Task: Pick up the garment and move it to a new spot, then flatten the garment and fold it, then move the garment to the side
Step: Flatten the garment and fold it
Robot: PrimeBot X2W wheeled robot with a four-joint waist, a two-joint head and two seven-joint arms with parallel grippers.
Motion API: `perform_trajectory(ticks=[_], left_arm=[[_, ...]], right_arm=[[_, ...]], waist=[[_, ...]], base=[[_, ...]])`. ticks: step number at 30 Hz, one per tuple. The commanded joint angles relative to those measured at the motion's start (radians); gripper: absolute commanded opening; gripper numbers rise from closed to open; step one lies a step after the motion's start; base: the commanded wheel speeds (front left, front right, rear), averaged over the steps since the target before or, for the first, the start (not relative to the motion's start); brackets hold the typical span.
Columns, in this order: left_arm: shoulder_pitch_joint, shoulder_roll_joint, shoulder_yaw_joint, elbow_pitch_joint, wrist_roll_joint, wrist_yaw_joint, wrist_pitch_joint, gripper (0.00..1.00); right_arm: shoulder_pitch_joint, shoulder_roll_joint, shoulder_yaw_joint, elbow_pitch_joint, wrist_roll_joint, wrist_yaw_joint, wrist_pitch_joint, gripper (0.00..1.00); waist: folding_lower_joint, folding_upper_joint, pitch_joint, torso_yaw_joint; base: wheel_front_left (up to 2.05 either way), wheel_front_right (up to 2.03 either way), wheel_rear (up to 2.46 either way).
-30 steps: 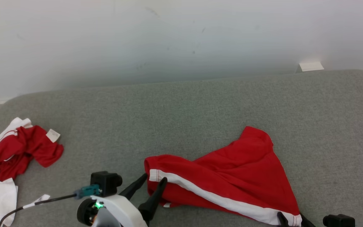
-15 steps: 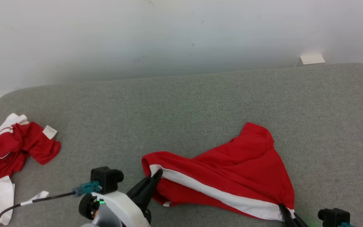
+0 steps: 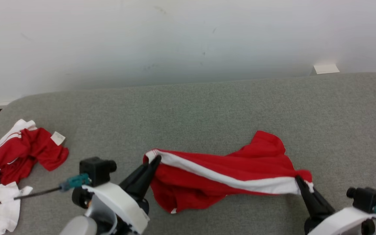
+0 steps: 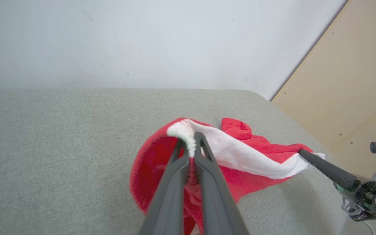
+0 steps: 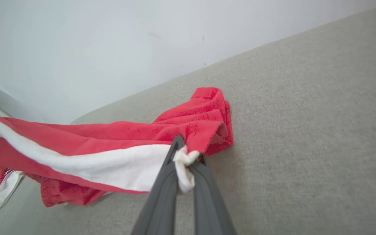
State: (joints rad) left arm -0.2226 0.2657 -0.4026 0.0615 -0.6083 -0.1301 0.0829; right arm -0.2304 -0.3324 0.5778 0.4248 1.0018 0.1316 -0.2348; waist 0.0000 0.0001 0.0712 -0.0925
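Observation:
The garment [image 3: 220,178] is red with a broad white stripe along one edge. It hangs stretched between my two grippers above the grey padded surface [image 3: 188,111], its lower part still touching the surface. My left gripper [image 3: 155,160] is shut on the garment's left corner, where the white hem [image 4: 184,133] is pinched between the fingers. My right gripper [image 3: 298,180] is shut on the right corner, with white cloth [image 5: 183,161] bunched between its fingertips. A red flap [image 5: 207,107] trails behind on the surface.
A heap of other red and white clothes [image 3: 15,156] lies at the far left edge of the surface. A white wall [image 3: 175,39] stands behind. A tan panel [image 4: 354,81] rises past the right end, seen from the left wrist.
Both grippers went from open to shut on the garment's white-striped corners and have lifted it, so the stripe now hangs taut between them. The head camera shifted slightly.

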Motion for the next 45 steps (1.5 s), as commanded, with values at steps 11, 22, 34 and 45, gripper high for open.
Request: perform_trajectory(ticks=[11, 22, 34, 45], left_arm=[[-0.399, 0.108, 0.000, 0.170, -0.139, 0.001, 0.074, 0.00], [-0.886, 0.125, -0.051, 0.470, -0.321, 0.001, 0.139, 0.00], [-1.238, 0.099, -0.072, 0.698, -0.356, 0.002, 0.023, 0.00], [-1.179, 0.104, -0.191, 0.705, -0.470, 0.000, -0.005, 0.00]], right_arm=[[-0.405, -0.069, 0.023, -0.080, 0.192, -0.002, 0.183, 0.00], [-0.885, -0.040, 0.024, 0.120, 0.261, -0.002, 0.242, 0.00], [-1.268, 0.001, -0.012, 0.300, 0.271, -0.002, 0.105, 0.00], [-1.201, -0.035, 0.145, 0.238, 0.273, -0.002, 0.109, 0.00]], waist=[[0.0000, -0.0001, 0.112, -0.037], [0.0000, -0.0001, 0.303, -0.038], [0.0000, -0.0001, 0.402, -0.066], [0.0000, -0.0001, 0.364, -0.076]], base=[[0.00, 0.00, 0.00], [0.00, 0.00, 0.00], [0.00, 0.00, 0.00], [0.00, 0.00, 0.00]])
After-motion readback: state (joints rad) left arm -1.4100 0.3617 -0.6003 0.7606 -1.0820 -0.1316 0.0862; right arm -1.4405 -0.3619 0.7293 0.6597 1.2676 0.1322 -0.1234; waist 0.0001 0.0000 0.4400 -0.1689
